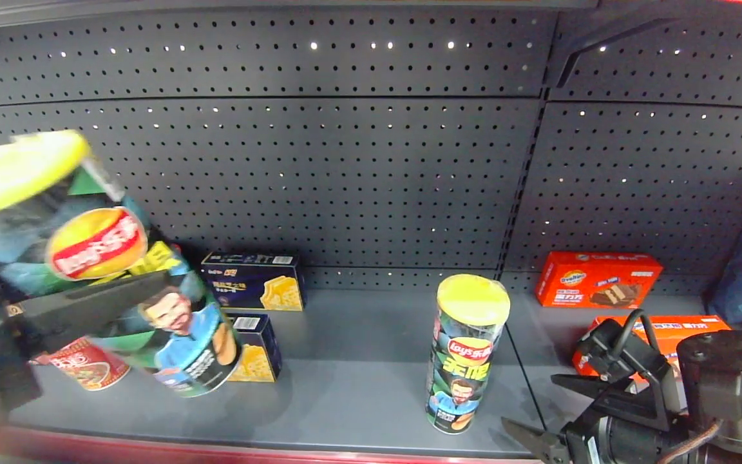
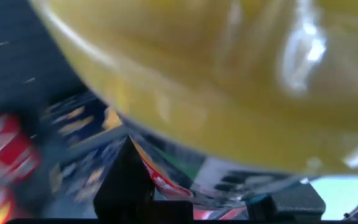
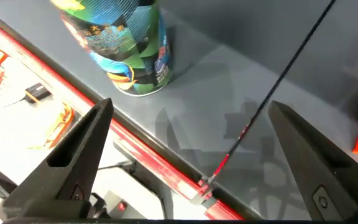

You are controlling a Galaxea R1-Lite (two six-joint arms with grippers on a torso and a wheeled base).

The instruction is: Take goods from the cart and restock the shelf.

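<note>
The left end effector (image 1: 97, 303) holds a tall chip can (image 1: 87, 258) around its middle. One black finger (image 1: 81, 308) lies across the front of the can. This held can is up in the air over the left end of the shelf (image 1: 358, 374). It leans, with its yellow lid (image 2: 229, 81) up and to the left. The can is a round tube with shiny, bright pictures on it, and its lid looks like smooth plastic.

The right end effector (image 1: 538, 405) is wide open with nothing in it. It is low by the shelf's red front edge (image 3: 160, 158). A second chip can (image 1: 467, 354) stands straight up on the shelf, just to its left, and they do not touch.

The shelf is flat, gray and smooth. Its back wall (image 1: 345, 174) is dark metal full of little round holes. Two dark blue boxes (image 1: 255, 280) sit behind the held can. A small red cup (image 1: 91, 364) sits under it. Two orange boxes (image 1: 596, 278) lie on the right part of the shelf.
</note>
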